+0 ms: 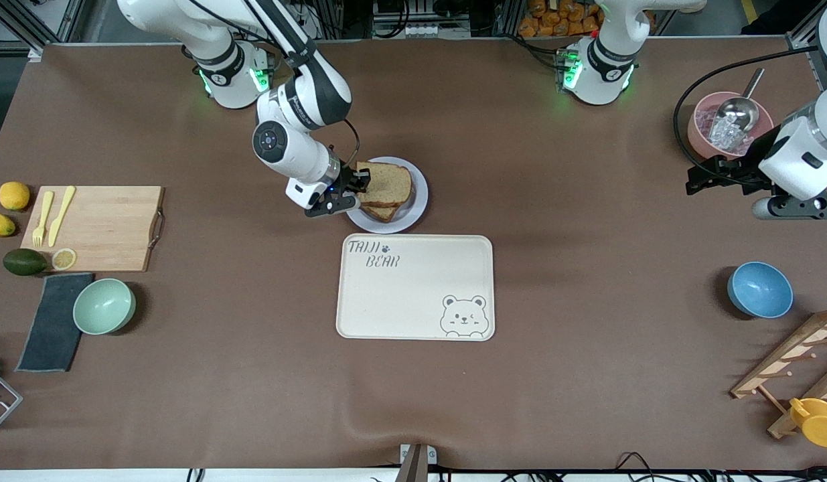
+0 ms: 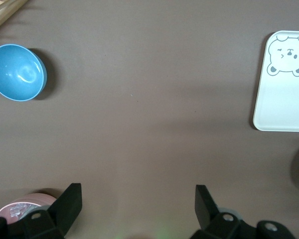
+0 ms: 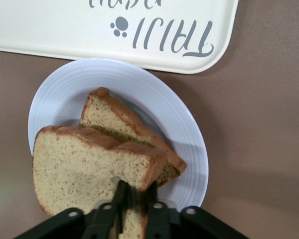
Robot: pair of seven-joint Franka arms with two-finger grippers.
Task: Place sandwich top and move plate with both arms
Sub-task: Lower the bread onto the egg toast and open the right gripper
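Nearest the front camera among the task's surroundings: cream bear-printed tray (image 1: 415, 286), bare, sitting just nearer to the camera than the plate (image 1: 418, 194) with a thin gap of table between them. Plate is mid-table, and it holds a lower bread slice (image 1: 381, 212) with the sandwich top (image 1: 385, 183) lying over it, skewed so the lower slice's corner pokes out on the tray side. Right gripper (image 1: 361, 189) is down at the plate's edge on the right arm's end; in the right wrist view the thin fingers (image 3: 120, 196) pinch the top slice's edge, one above and one below the crust, jaws narrow and clamped on the bread, no daylight seen yet. Step in hand: placing the top, looks like the release point, slice already resting on the stack. Next move likely calls for letting go, backing the fingers out flat without dragging the slice off, then taking one rim of the plate. Left gripper (image 1: 721, 176) waits, hovering at the left arm's end of the table by the pink bowl with a scoop (image 1: 729, 124), jaws wide and holding nothing, blue bowl (image 1: 759, 289) below it. It must travel in to take the plate's free rim before any two-arm lift.
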